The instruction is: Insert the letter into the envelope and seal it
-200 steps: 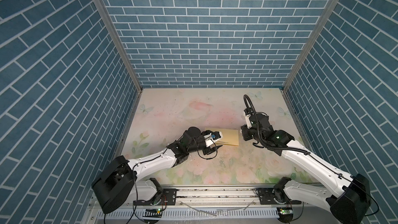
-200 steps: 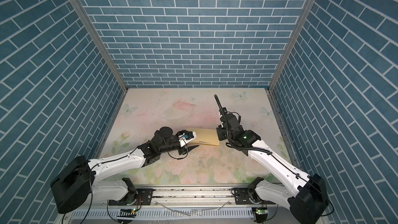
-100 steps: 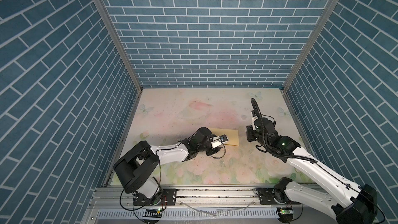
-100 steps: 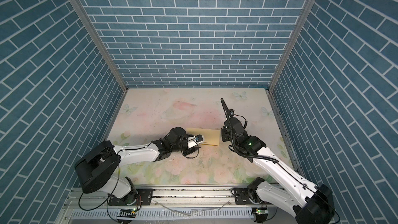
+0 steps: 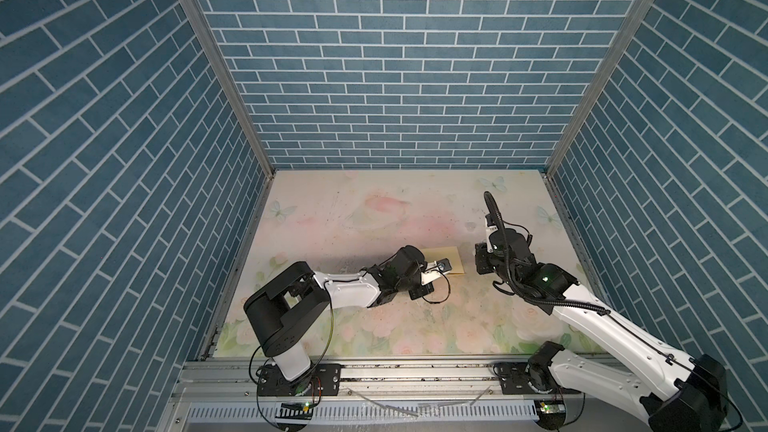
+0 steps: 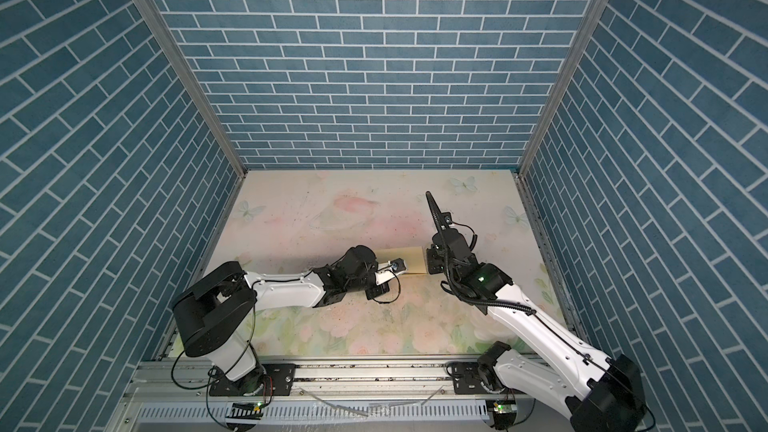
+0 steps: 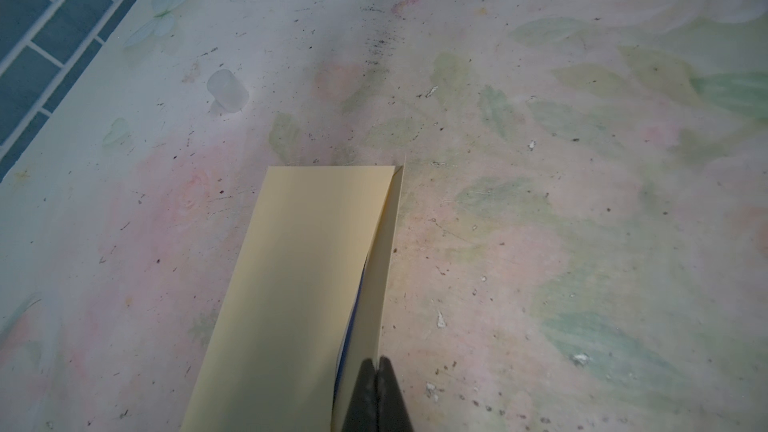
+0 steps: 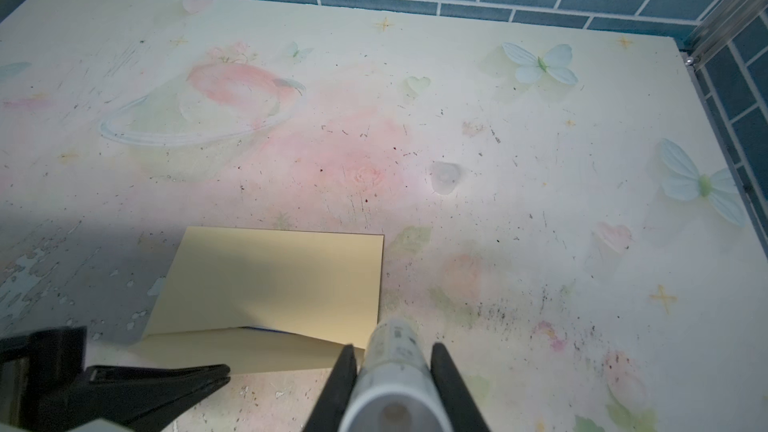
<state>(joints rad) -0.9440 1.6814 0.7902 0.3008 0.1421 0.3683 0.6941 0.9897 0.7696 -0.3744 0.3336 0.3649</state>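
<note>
Near the middle of the pastel floral-printed table surface (image 5: 374, 209) lay a long yellow-tan paper envelope (image 7: 299, 284), its body flat and its narrow flap (image 7: 380, 263) raised slightly along one long side. The left gripper (image 7: 376, 367) was fully closed, its black fingertips pinching the free edge of that flap partway along the envelope. Under the lifted flap, only a thin blue-and-white sliver of the bordered paper letter (image 7: 351, 317) showed; the rest sat inside the envelope. The right gripper (image 8: 392, 347) was clamped on a white cylindrical glue stick (image 8: 392, 371), one jaw on each side of the tube. The tube's tip pointed at the envelope's nearest corner, just beside it; contact could not be determined. A small translucent round cap (image 8: 445, 176) rested on the surface apart from the envelope, toward the far edge.
</note>
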